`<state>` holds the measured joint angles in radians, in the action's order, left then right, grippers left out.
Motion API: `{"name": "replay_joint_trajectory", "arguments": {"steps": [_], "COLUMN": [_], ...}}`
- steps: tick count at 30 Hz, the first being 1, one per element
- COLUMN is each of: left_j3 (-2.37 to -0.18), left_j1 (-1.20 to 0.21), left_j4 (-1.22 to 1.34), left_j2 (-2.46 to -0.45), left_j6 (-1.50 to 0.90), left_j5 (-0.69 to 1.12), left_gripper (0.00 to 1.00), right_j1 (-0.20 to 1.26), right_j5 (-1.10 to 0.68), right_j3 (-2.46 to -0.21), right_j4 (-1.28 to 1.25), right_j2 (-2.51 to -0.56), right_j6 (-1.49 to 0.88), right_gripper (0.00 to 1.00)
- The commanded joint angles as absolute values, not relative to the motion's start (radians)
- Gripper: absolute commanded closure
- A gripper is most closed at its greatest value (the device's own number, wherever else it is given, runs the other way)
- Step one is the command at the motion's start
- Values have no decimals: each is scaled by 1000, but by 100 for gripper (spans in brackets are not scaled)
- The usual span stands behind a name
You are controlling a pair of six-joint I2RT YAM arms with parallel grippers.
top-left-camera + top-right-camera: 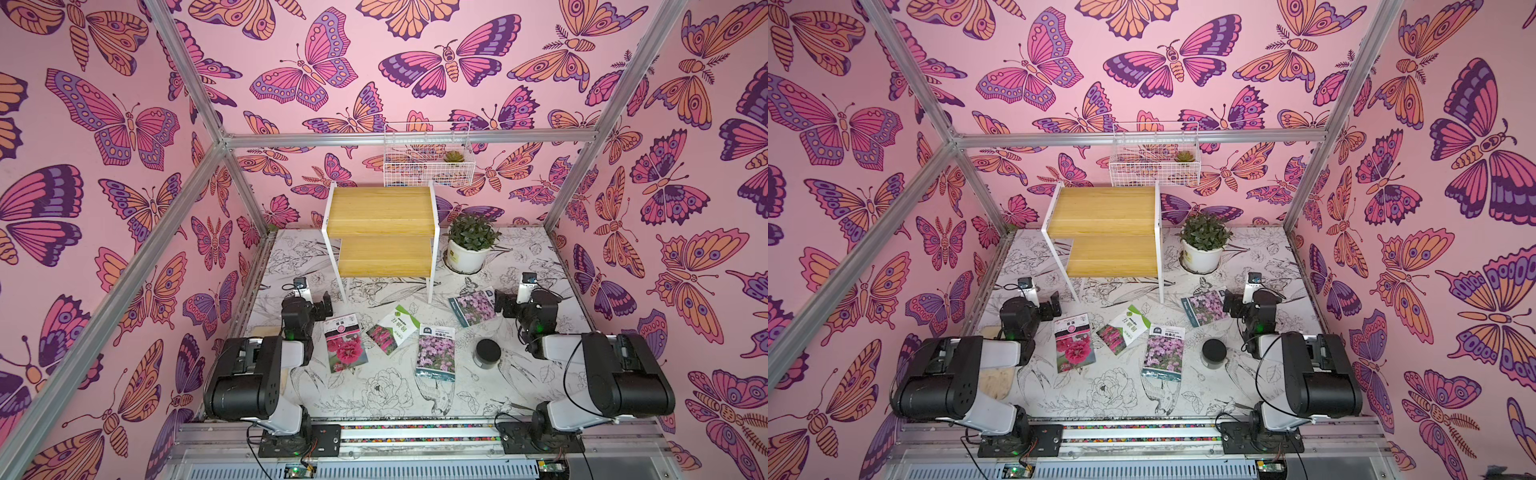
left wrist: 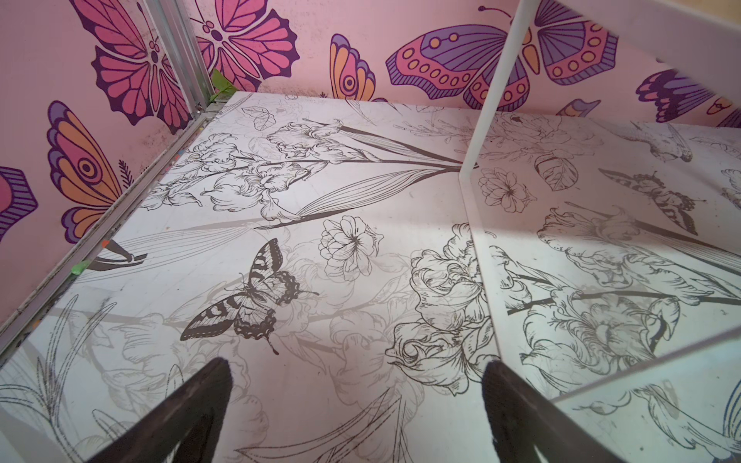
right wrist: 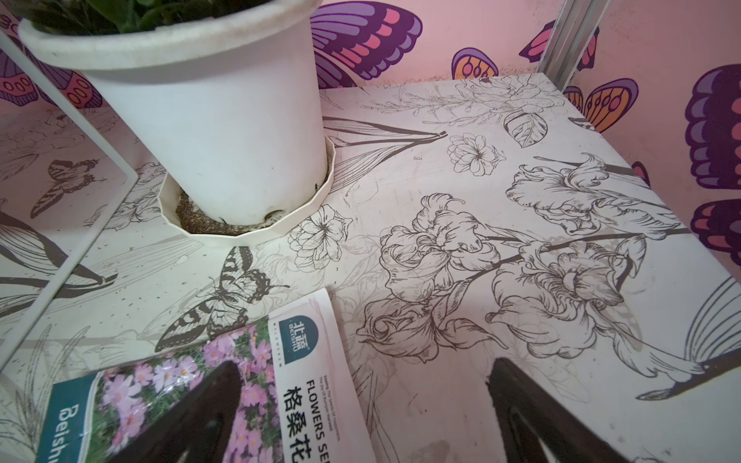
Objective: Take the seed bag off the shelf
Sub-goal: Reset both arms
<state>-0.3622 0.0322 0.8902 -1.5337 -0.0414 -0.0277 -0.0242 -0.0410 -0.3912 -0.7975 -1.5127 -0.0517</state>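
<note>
Floral tabletop [image 1: 374, 395] lies open between shelf [image 1: 382, 208] and 4 seed bags [image 1: 436, 351]; left hand [image 2: 357, 373], right hand [image 3: 365, 368] both spread apart.

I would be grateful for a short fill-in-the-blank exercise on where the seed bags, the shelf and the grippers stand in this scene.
1. ____ seed bags lie flat on the table.
2. The shelf behind them holds ____ seed bags.
3. The succulent sits in the white wire ____.
4. The left gripper and the right gripper are both ____, holding nothing.

Missing words: four; no; basket; open.
</note>
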Motion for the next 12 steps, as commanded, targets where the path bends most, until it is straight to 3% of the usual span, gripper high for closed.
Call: {"name": "replay_joint_trajectory", "arguments": {"steps": [1, 12], "left_j3": [-360, -360], "left_j1": [29, 29], "left_j4": [907, 907], "left_j2": [-1537, -1538], "left_j6": [-31, -32], "left_j5": [-45, -46], "left_gripper": [0, 0], "right_j1": [-20, -20], "right_j5": [-26, -26], "right_j3": [-403, -403], "right_j4": [-812, -812], "right_j2": [-1508, -1508], "right_j6": [-42, -42], "right_gripper": [1, 1]}}
